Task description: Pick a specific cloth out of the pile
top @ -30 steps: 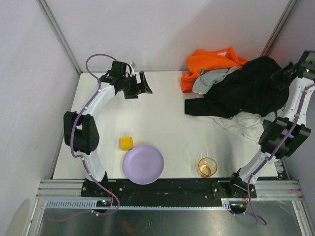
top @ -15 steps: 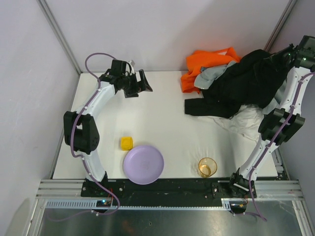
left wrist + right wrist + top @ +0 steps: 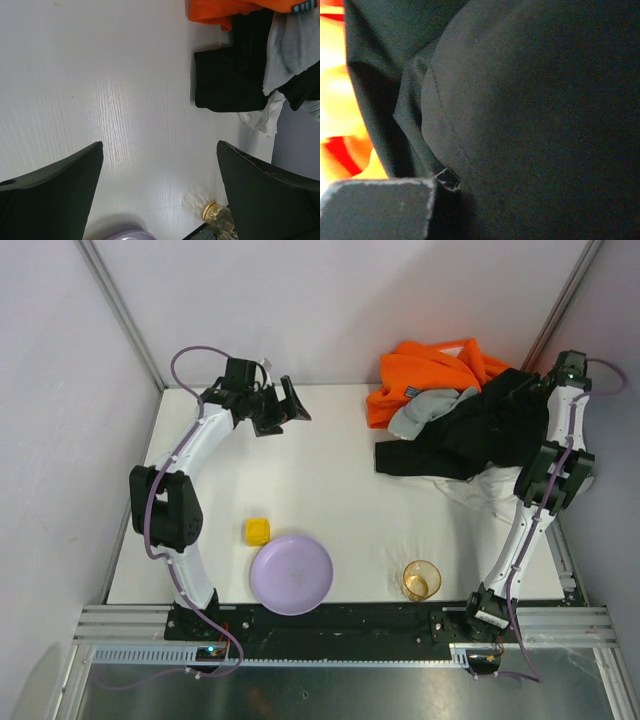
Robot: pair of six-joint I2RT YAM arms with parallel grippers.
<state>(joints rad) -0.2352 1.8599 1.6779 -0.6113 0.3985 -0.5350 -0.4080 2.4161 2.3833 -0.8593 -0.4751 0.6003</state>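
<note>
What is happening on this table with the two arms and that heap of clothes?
The right claw is pressed into the pile at the far right of the table. The black garment fills its camera, so a grip can't be confirmed. The white cloth lies mostly under that garment, peeking out on the near side. The left claw hangs open and empty over the far left.

This looks like a robotics lab cell: a white table (image 3: 330, 500) boxed in by plain panels (image 3: 350, 300) on metal posts (image 3: 120, 315), with a left arm (image 3: 190, 455) and a right arm (image 3: 527, 540) bolted to an aluminium rail (image 3: 340, 625).
</note>
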